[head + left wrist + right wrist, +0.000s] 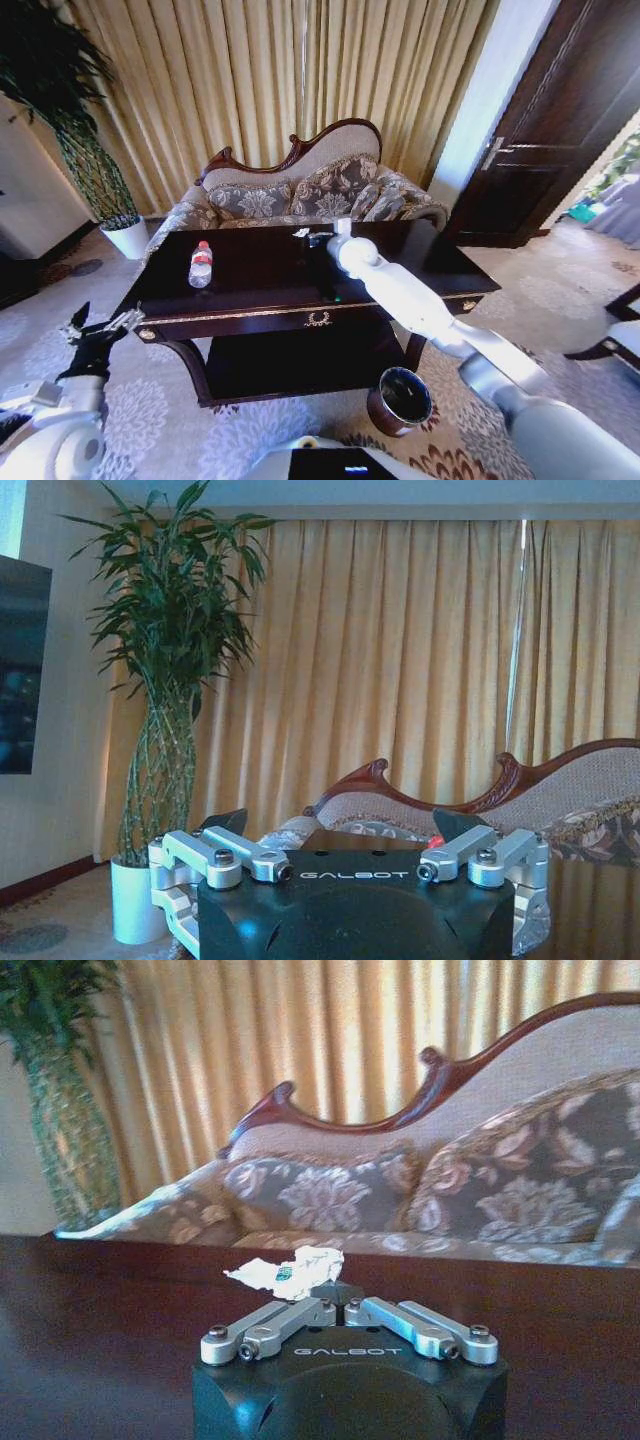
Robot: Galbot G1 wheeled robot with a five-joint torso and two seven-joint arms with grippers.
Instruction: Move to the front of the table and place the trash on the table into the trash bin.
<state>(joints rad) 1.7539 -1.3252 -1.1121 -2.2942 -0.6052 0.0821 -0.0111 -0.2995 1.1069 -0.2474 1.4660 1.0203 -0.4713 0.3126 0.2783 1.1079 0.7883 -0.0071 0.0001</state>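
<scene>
Furnished living room or hotel-style lounge — floor-length gold pleated curtains, carved-wood floral upholstered sofa, glossy dark console table with gold trim, patterned carpet, tall potted bamboo plant, dark panelled door.

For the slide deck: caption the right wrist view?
Right hand, fingers shut, holding a white crumpled paper scrap above the dark glossy wooden table.
</scene>
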